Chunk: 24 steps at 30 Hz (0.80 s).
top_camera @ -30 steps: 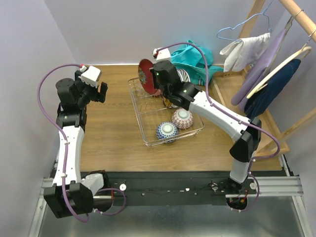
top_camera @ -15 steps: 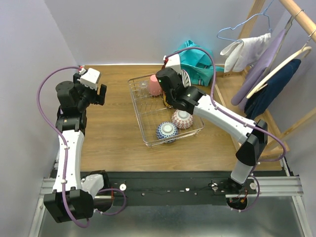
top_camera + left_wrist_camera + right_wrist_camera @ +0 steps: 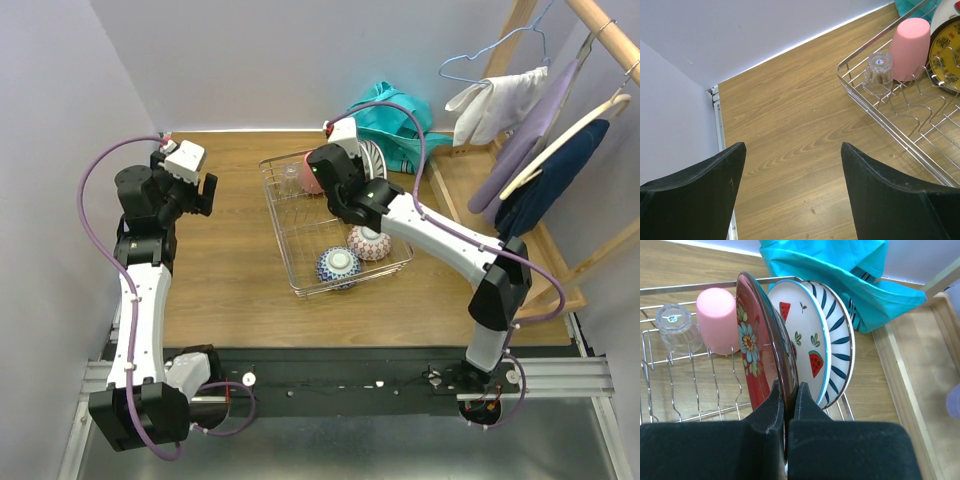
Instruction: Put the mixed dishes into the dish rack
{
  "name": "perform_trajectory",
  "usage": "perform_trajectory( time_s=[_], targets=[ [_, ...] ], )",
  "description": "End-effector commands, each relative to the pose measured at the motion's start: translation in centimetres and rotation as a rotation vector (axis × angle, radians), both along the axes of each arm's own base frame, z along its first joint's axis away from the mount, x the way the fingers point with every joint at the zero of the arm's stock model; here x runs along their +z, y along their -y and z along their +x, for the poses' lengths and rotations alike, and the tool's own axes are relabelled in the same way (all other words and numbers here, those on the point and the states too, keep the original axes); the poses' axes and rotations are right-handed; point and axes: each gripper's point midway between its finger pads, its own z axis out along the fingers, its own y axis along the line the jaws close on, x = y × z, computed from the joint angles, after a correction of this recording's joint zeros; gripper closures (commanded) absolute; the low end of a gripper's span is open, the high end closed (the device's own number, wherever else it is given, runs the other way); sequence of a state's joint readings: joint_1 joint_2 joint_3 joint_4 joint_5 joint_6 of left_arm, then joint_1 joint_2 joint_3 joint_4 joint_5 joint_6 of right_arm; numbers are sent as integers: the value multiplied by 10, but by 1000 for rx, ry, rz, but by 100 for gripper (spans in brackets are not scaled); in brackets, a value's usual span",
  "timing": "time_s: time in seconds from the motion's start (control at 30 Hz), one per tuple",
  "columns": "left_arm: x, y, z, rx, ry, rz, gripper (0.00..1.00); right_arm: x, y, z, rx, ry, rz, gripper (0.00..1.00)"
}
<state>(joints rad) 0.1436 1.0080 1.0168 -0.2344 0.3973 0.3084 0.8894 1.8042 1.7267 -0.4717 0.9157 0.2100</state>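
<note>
My right gripper (image 3: 788, 392) is shut on the rim of the red flowered saucer (image 3: 752, 360). It holds the saucer upright above the back of the silver dish rack (image 3: 690, 287), not yet set in beside the white plate with red fruit marks (image 3: 807, 335) and the blue-striped plate (image 3: 844, 342). The pink cup (image 3: 717, 320) and the clear glass (image 3: 674, 326) stand upside down at the rack's far left. Two patterned bowls (image 3: 338, 265) (image 3: 369, 240) lie at the rack's near end. My left gripper (image 3: 792, 150) is open and empty over bare table left of the rack (image 3: 300, 285). A gold saucer (image 3: 947, 50) shows in the left wrist view.
A teal cloth (image 3: 840, 275) lies behind the rack. A wooden clothes frame (image 3: 560, 150) with hanging garments stands at the right. The back wall runs close behind the table (image 3: 220, 260).
My right gripper has carried the red saucer from above the rack's far left corner down toward the upright plates, uncovering the pink cup. My left arm has hardly moved.
</note>
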Motion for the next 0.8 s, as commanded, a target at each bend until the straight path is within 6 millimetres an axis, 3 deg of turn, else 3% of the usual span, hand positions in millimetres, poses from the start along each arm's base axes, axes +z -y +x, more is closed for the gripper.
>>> perform_trajectory(
  time_s=[0.0,0.53,0.77],
  targets=[
    [-16,-3,0,9,-38,12,14,-6,-7,6,-47,28,28,99],
    [-34,-1,2,2,-73,2,14,-47,-16,14,-42,-18,-48,99],
    [-36,-1,2,-5,-75,3,13,-67,-10,22,-66,-39,-82,99]
  ],
)
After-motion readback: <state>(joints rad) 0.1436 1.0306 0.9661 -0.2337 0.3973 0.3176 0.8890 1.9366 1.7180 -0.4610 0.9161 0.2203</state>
